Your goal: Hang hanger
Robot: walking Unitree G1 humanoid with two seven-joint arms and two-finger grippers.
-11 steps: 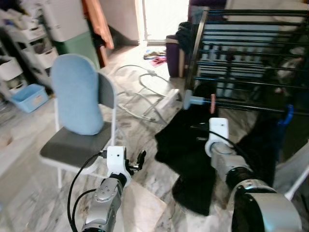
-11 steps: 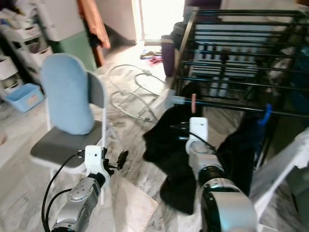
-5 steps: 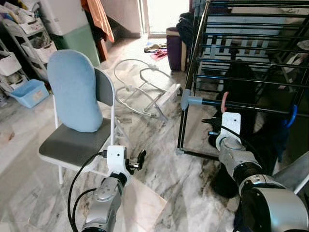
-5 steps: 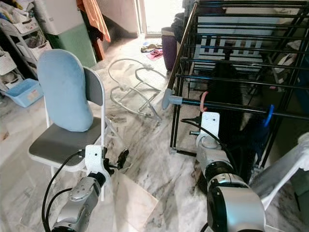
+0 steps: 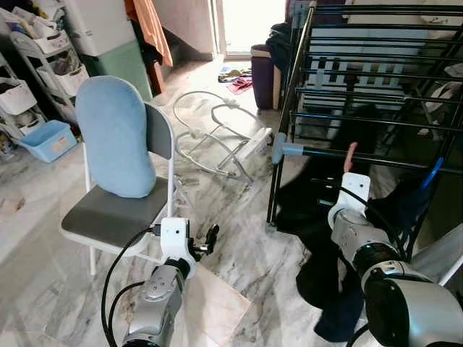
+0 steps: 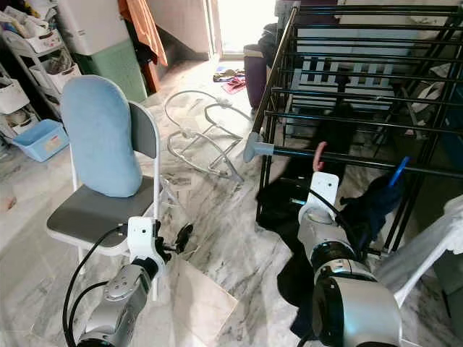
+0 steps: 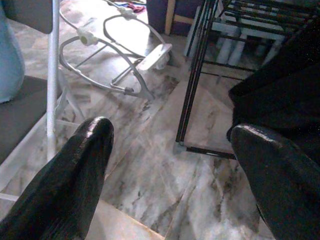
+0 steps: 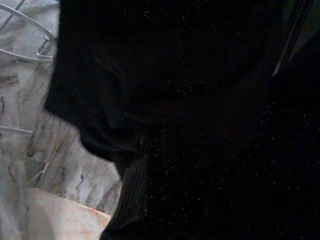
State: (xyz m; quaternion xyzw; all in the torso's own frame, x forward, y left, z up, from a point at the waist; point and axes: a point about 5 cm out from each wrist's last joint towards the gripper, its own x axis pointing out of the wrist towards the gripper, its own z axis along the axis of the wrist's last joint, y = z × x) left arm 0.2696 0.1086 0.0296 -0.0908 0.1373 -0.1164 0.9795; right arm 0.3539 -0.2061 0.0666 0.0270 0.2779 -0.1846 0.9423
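Note:
A pink hanger hook (image 5: 350, 155) sits at the front rail of the black drying rack (image 5: 362, 72). A black garment (image 5: 318, 246) hangs from it down to the floor. My right gripper (image 5: 349, 169) is raised just under the hook, shut on the hanger, with its fingers lost against the dark cloth. The right wrist view is mostly the black garment (image 8: 200, 110). My left gripper (image 5: 211, 235) is held low over the marble floor, open and empty, with its fingers (image 7: 75, 185) spread wide.
A folding chair with a blue cushion (image 5: 116, 144) stands at the left. A white wire frame (image 5: 217, 137) lies on the floor to the left of the rack. A blue hook (image 5: 432, 172) hangs on the same rail. A paler floor tile lies below my left arm.
My right gripper has carried the pink hook to the right along the rail, and the black garment has swung with it. The left arm has stayed put. The head camera has shifted slightly.

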